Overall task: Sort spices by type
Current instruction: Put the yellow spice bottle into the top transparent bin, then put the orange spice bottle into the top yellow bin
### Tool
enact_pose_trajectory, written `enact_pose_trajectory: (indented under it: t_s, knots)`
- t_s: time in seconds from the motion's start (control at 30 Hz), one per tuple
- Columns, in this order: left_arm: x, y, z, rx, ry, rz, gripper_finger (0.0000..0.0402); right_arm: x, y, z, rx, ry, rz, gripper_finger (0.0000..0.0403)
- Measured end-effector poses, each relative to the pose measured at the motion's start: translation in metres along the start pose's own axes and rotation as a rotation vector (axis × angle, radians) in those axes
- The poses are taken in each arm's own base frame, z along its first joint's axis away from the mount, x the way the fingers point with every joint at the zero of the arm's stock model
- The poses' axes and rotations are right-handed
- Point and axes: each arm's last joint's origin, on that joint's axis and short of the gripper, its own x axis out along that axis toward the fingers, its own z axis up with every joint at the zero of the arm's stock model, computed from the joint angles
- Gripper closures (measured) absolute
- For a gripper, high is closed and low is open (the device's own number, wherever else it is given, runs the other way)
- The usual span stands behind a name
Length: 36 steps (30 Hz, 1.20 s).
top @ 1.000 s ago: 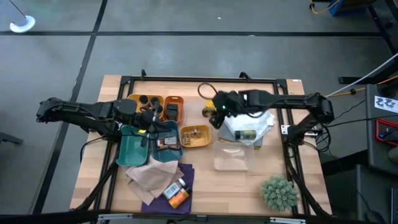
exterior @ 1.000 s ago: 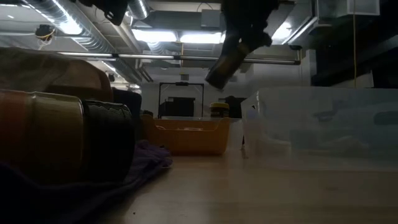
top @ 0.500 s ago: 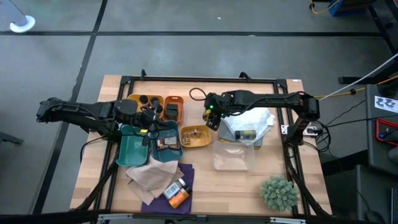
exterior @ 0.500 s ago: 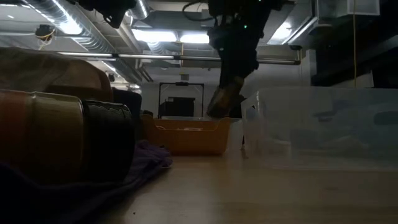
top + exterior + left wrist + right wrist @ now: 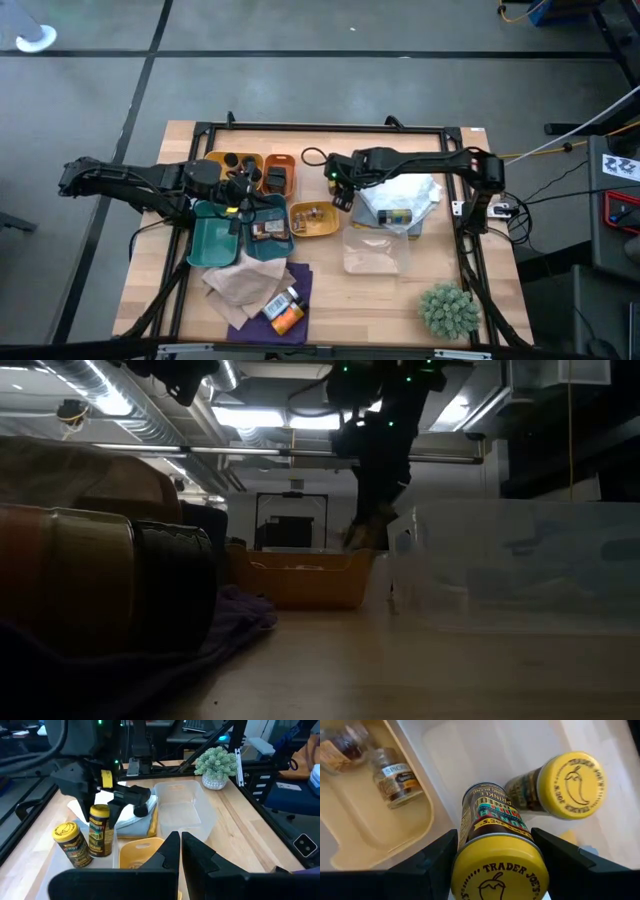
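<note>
Since a second ago the right gripper (image 5: pixel 341 193) has drawn in from beside the white bag toward the table's middle and come down, carrying its yellow-capped jar (image 5: pixel 494 840) low beside the yellow tray (image 5: pixel 313 220); its fingers (image 5: pixel 427 862) clamp the jar at both sides just under the cap; the jar's long axis runs close to upright, cap up toward the wrist, base down toward the pale surface, as the left wrist view shows (image 5: pixel 100 831); a second yellow-capped jar (image 5: pixel 560 785) stands upright just beside it, apart from the fingers; in the yellow tray two small spice jars (image 5: pixel 395 777) lie on their sides; the left gripper (image 5: pixel 238 190) waits with its fingers pressed together above the back end of the teal trays near the table's back-left part; open room lies along the back edge of the table (image 5: pixel 400 300) and in the bare wood toward the front right, between the clear container (image 5: pixel 375 255) and the green plant (image 5: pixel 447 308)
</note>
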Motion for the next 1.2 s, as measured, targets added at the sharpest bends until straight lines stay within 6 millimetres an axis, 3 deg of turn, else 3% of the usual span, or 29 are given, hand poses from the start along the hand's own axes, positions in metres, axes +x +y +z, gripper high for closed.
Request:
enact_pose_trajectory:
  t_s: [0.3,0.93,1.2]
  knots:
    - [0.0,0.0,-0.001,-0.021,0.013,0.0,0.0398,0.014,0.002,-0.001,-0.032,0.041,-0.008,0.0159]
    - [0.0,0.0,-0.005,-0.025,0.051,-0.001,0.0398,0.013,0.002,-0.001,-0.032,0.043,-0.015,0.0116]
    - [0.0,0.0,-0.005,-0.025,0.05,-0.001,0.0398,-0.013,0.0,0.009,-0.08,0.069,-0.018,0.0116]
